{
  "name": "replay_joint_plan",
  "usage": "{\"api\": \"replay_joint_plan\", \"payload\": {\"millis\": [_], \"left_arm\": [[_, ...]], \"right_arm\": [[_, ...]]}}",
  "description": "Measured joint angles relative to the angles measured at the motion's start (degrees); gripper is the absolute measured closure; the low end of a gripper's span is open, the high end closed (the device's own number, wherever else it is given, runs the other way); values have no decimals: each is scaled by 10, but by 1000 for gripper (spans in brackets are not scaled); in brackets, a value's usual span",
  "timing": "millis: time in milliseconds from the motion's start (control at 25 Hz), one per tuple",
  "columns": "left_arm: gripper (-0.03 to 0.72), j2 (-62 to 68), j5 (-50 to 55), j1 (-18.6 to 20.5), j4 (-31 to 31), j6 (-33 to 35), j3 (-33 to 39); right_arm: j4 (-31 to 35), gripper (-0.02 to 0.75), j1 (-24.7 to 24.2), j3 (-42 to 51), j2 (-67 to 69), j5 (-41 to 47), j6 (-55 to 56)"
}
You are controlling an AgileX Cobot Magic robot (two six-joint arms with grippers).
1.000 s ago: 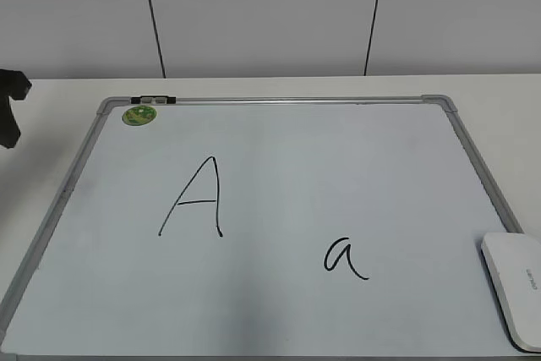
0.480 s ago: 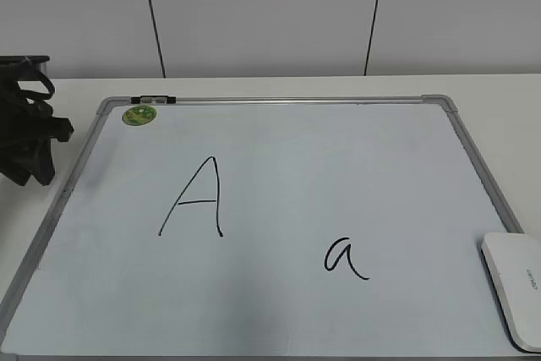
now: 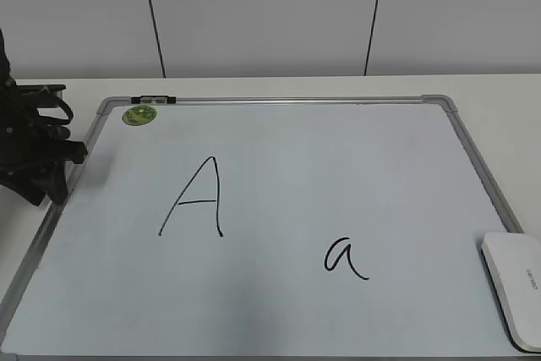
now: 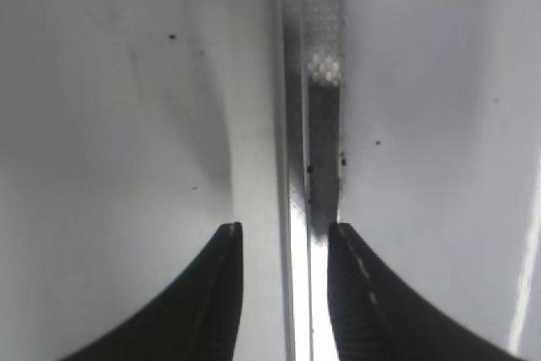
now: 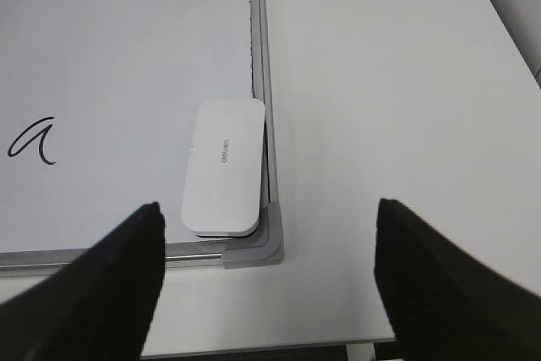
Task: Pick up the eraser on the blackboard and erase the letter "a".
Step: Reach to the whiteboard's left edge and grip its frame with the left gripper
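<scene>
Eraser (image 5: 223, 166) lies flat at near right corner of blackboard (image 3: 338, 158), right of letter "a" (image 3: 345, 258). Likely light, stiff, smooth plastic; grip across long sides. Right gripper (image 5: 266, 281) fingers wide, empty. Left gripper (image 4: 283, 293) fingers narrow, straddling board frame.

My black left gripper (image 3: 52, 177) comes further into the exterior view than in both earlier pictures, lower and closer to the grey metal frame (image 3: 59, 205) of the large pale white-blue blackboard. It now overlaps that left frame edge. My wrist view shows my fingertips (image 4: 228, 247) straddling the frame rail.
</scene>
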Motion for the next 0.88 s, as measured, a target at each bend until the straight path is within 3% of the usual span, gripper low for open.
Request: {"api": "replay_joint_plan", "payload": {"millis": [520, 880], "left_arm": [[451, 14, -5, 0, -1, 0, -5], [621, 14, -3, 0, -9, 0, -6]], "right_arm": [[0, 165, 0, 0, 0, 0, 0], [0, 165, 0, 0, 0, 0, 0]]}}
